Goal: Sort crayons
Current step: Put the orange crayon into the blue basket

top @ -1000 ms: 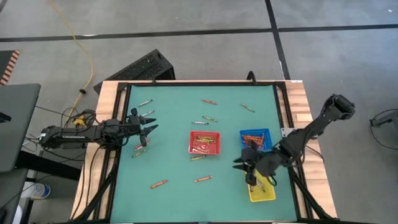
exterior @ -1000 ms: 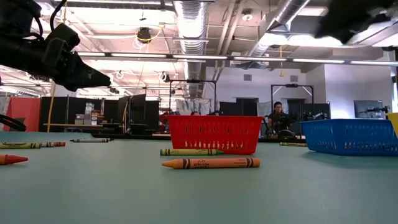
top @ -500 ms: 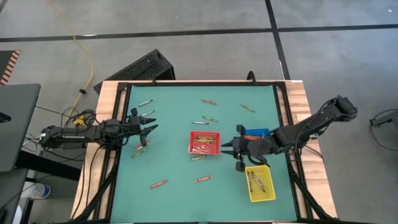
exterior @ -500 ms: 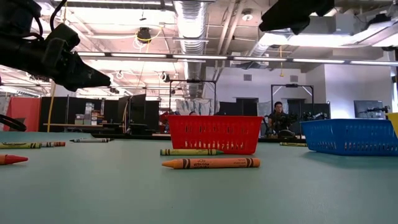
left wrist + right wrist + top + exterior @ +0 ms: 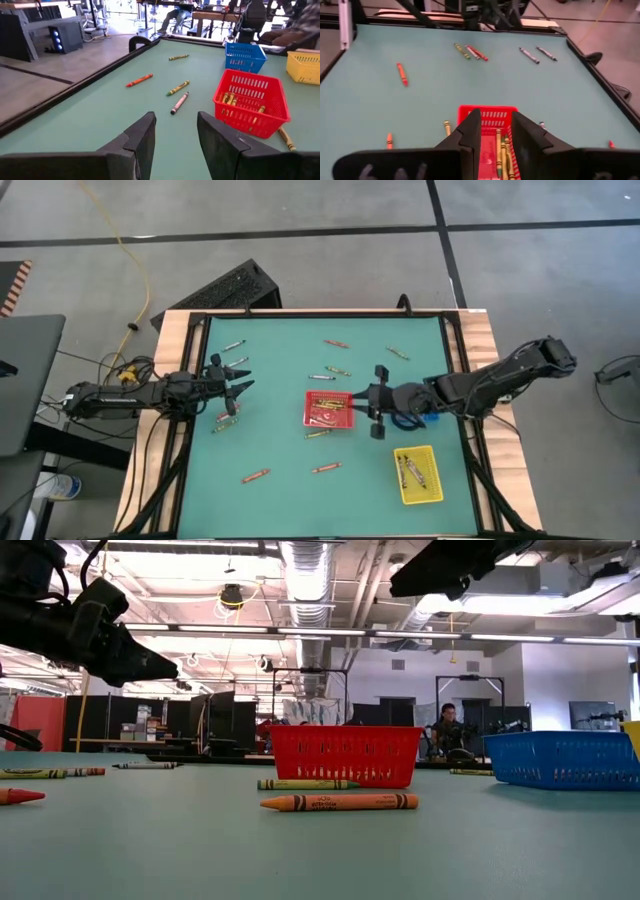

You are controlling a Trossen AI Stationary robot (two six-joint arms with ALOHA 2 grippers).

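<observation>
Several crayons lie scattered flat on the green table, among them an orange one [image 5: 338,802], a green one [image 5: 305,784] and a pair [image 5: 178,95]. More crayons lie in the red tray [image 5: 329,409] and the yellow tray [image 5: 418,474]. My right gripper [image 5: 362,404] [image 5: 496,127] hovers open above the table at the red tray's right side, pointing toward it, with nothing between its fingers. My left gripper [image 5: 246,377] [image 5: 175,127] hangs open and empty over the table's left edge, pointing level toward the right.
The blue tray [image 5: 410,394] sits right of the red one, partly under my right arm. A raised dark rim [image 5: 75,92] frames the table. People sit at desks in the room beyond [image 5: 445,730]. Bare green surface lies along the near edge [image 5: 300,505].
My right gripper has swung from above the yellow tray toward the table's far edge and left, ending beside the red tray. It rose a little, rolled, and tipped from pointing steeply down to nearer level.
</observation>
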